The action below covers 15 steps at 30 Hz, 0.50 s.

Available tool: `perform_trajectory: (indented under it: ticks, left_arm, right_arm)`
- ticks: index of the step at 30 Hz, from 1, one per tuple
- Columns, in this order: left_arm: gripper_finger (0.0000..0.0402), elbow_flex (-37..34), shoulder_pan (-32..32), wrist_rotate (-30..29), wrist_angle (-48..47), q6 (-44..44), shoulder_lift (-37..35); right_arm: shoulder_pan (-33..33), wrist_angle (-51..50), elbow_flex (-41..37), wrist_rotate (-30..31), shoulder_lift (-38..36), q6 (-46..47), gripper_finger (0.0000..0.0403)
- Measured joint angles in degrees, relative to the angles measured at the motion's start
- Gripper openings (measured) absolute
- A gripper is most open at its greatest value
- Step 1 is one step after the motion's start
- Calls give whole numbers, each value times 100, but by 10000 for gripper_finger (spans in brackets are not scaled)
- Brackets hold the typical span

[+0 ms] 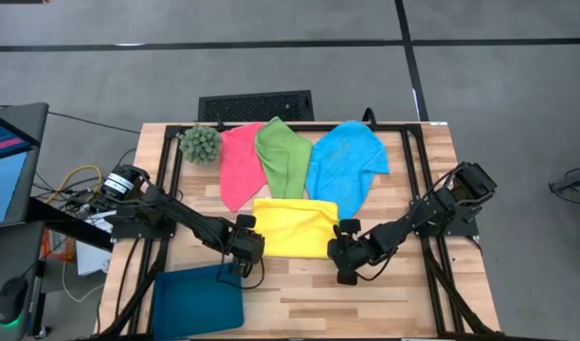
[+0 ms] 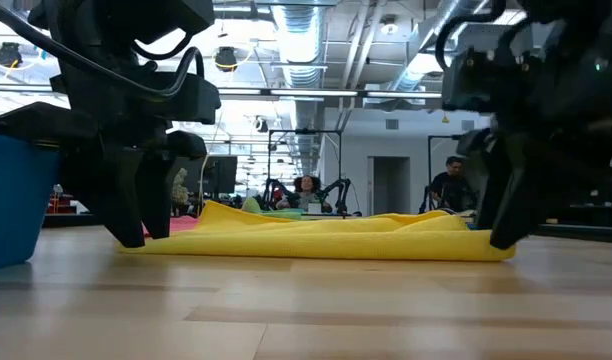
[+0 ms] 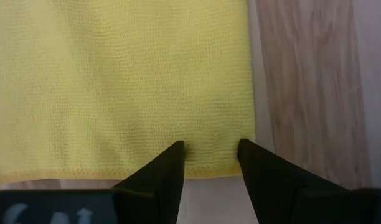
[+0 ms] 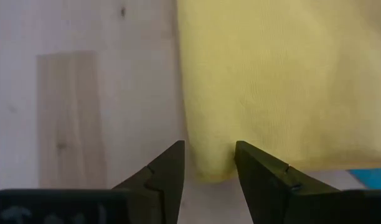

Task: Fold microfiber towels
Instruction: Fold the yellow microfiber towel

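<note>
The yellow towel (image 1: 295, 227) lies flat on the table, folded over. My left gripper (image 1: 244, 248) is open and points down at its near left corner (image 3: 237, 158). My right gripper (image 1: 345, 254) is open and points down at its near right corner (image 4: 206, 168). In the low view both grippers (image 2: 136, 225) (image 2: 506, 235) reach down to the ends of the yellow towel (image 2: 316, 240). The pink (image 1: 235, 166), green (image 1: 280, 156) and blue (image 1: 345, 166) towels lie spread out behind it, overlapping one another. My left gripper has its open fingers (image 3: 172, 162) over the yellow towel's near edge by the left corner, from above; I cannot tell whether they touch the cloth. My right gripper has its open fingers (image 4: 256, 165) astride the near right corner, from above; I cannot tell whether they touch it.
A dark teal tray (image 1: 197, 298) stands at the near left corner and shows at the left of the low view (image 2: 11, 200). A spiky green ball plant (image 1: 201, 142) sits at the far left. Bare wood lies in front of the yellow towel.
</note>
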Motion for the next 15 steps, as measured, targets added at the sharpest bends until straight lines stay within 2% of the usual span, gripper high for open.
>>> perform_trajectory:
  ticks: [15]
  left_arm:
    - [149,240,2,-103,-488,165,-85]
  right_arm:
    - [-157,118,-124,29,0,122,162]
